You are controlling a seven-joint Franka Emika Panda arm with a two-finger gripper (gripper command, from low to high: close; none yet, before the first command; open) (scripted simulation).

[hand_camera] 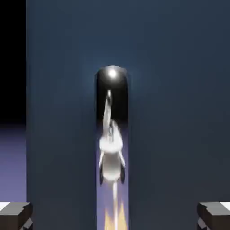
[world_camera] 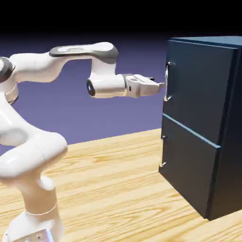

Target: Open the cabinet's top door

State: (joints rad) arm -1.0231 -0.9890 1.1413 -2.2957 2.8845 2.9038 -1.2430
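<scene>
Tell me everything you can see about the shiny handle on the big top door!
The handle is a thin, upright silver bar with a rounded top, shiny like a mirror: in the hand view it reflects the white robot. It sits on the top door near that door's edge, on the side facing the arm. The door looks shut. The open gripper points at it, fingertips close, not closed on it.
</scene>
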